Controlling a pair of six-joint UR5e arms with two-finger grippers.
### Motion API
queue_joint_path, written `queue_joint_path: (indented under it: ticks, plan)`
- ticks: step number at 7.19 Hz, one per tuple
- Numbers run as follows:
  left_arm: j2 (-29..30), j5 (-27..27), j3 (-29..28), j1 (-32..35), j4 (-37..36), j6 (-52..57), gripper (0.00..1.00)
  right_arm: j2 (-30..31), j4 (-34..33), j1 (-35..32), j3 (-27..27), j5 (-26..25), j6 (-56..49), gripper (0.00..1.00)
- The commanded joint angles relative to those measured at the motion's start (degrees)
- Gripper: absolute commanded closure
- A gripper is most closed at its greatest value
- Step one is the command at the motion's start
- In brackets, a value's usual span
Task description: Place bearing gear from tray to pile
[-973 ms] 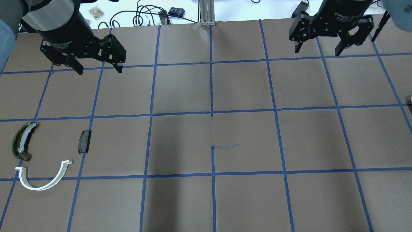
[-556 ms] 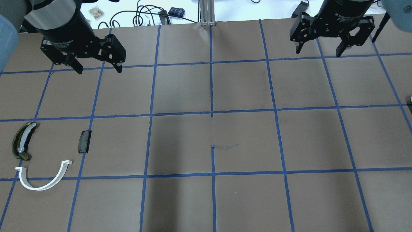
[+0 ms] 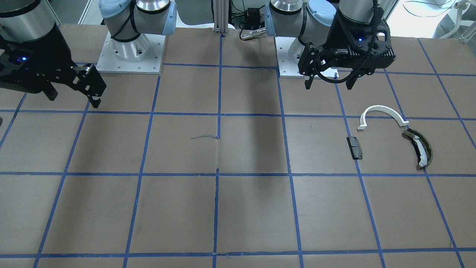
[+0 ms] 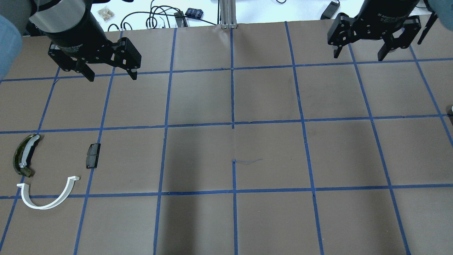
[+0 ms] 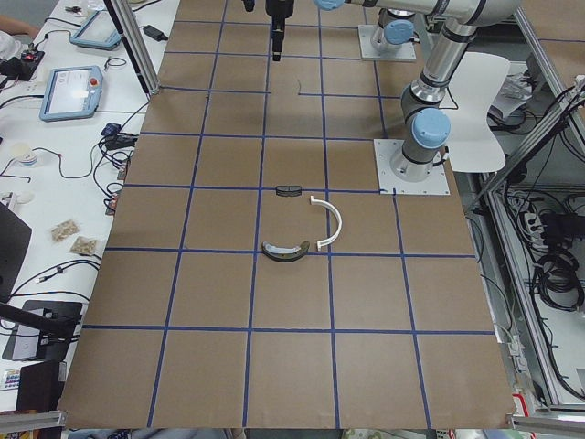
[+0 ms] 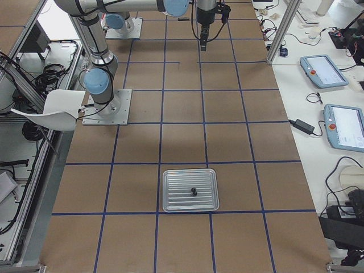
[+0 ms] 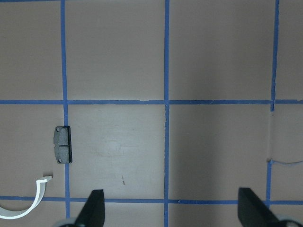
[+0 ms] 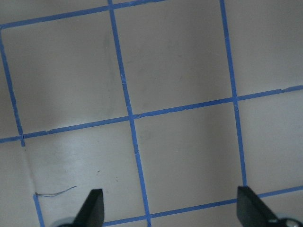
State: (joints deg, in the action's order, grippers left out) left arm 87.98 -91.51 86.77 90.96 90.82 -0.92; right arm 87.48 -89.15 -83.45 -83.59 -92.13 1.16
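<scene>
The bearing gear (image 6: 193, 190) is a small dark part lying in the metal tray (image 6: 170, 206), seen only in the exterior right view. The pile lies on the table's left side: a white half-ring (image 4: 46, 203), an olive curved piece (image 4: 19, 157) and a dark block (image 4: 93, 156). My left gripper (image 4: 111, 76) is open and empty, above the table, beyond the pile. My right gripper (image 4: 358, 56) is open and empty at the far right. In the left wrist view the dark block (image 7: 63, 144) and the half-ring's end (image 7: 33, 203) show, up and left of the open fingers (image 7: 94, 208).
The brown table carries a blue tape grid (image 4: 232, 127). An aluminium post (image 4: 228, 14) stands at the far edge, with cables (image 4: 155, 17) behind it. The arm bases (image 3: 130, 56) are bolted on the robot's side. Teach pendants (image 6: 341, 125) lie on a side table.
My right gripper has moved to the right and slightly away. My left gripper has shifted a little to the right. Both stay open; the pile has not moved.
</scene>
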Motion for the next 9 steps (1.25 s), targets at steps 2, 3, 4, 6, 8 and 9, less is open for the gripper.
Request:
queue_joint_path:
  ticks: [2,3,4,6,8,9]
  plan:
    - [-0.4,0.0,0.5,0.0,-0.2,0.0,0.00,-0.3,-0.1,17.5,-1.0,0.8,-28.4,0.00]
    - [-0.5,0.1,0.7,0.0,-0.2,0.0,0.00,-1.6,-0.6,22.9,-1.3,0.6,-39.8,0.00]
    - [-0.6,0.1,0.8,0.0,-0.2,0.0,0.00,-3.9,-0.6,29.2,-1.4,1.0,-47.7,0.00]
    - [-0.8,0.0,0.9,0.0,-0.2,0.0,0.00,-9.4,-1.6,38.6,-1.3,1.2,-70.4,0.00]
    - [-1.0,-0.1,0.9,0.0,-0.2,0.0,0.00,-18.1,-9.6,46.1,-1.3,1.1,-89.9,0.00]
    - [-1.1,0.0,0.9,0.0,-0.2,0.0,0.00,-22.6,-16.9,47.6,-1.4,1.0,-101.4,0.00]
